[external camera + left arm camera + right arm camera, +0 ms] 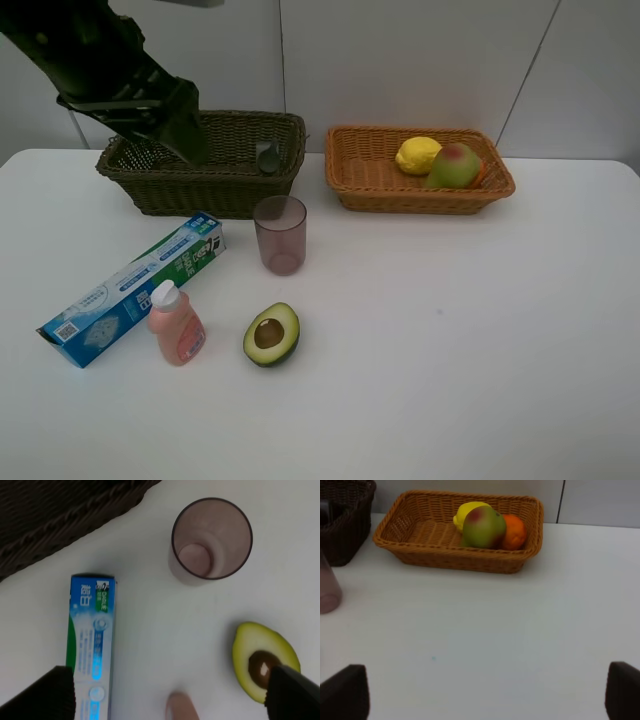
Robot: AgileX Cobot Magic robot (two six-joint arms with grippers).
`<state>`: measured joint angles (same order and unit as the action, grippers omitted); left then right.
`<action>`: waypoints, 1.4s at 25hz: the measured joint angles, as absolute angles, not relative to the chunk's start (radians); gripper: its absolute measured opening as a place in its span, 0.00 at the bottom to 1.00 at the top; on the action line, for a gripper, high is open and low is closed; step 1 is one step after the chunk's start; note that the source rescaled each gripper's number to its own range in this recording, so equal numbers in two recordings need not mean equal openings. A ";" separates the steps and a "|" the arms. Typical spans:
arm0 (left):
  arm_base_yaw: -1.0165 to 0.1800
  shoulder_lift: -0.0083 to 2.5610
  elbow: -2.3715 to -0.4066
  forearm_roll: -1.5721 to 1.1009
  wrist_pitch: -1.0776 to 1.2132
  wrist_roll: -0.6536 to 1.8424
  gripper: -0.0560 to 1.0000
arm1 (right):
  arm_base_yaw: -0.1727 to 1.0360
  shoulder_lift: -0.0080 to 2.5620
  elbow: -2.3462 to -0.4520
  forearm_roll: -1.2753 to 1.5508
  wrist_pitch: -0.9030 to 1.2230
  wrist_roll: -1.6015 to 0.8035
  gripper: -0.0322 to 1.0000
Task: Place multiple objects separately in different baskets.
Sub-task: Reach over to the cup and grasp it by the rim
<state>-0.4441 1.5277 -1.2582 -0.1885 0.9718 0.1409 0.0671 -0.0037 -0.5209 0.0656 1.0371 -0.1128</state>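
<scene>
My left gripper (188, 135) hangs open and empty, high over the dark olive basket (215, 190); its fingertips (45, 695) frame the table below. Beneath it lie the blue-green toothpaste box (135, 288) (91, 645), the pinkish cup (280, 234) (211, 540), the halved avocado (271, 334) (262, 662) and the pink pump bottle (176, 325) (181, 707). A dark bottle (268, 157) sits inside the dark basket. The orange-tan basket (360, 180) (420, 555) holds the lemon (417, 155) (467, 511), pear (453, 166) (484, 527) and orange (514, 531). My right gripper (482, 695) is open over bare table.
The white table (480, 330) stretches bare to the right and front of the objects. A white wall stands right behind both baskets. The right arm does not show in the exterior view. The dark basket (345, 530) and cup (327, 587) appear at the right wrist view's edge.
</scene>
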 joint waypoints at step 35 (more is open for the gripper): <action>-0.493 2.112 -1.579 -0.203 0.931 0.000 1.00 | 0.067 -0.004 -0.521 0.066 1.037 -0.113 1.00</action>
<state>-0.4928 2.1123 -1.5789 -0.2033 0.9305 0.0000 0.0671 -0.0037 -0.5209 0.0663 1.0371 -0.1128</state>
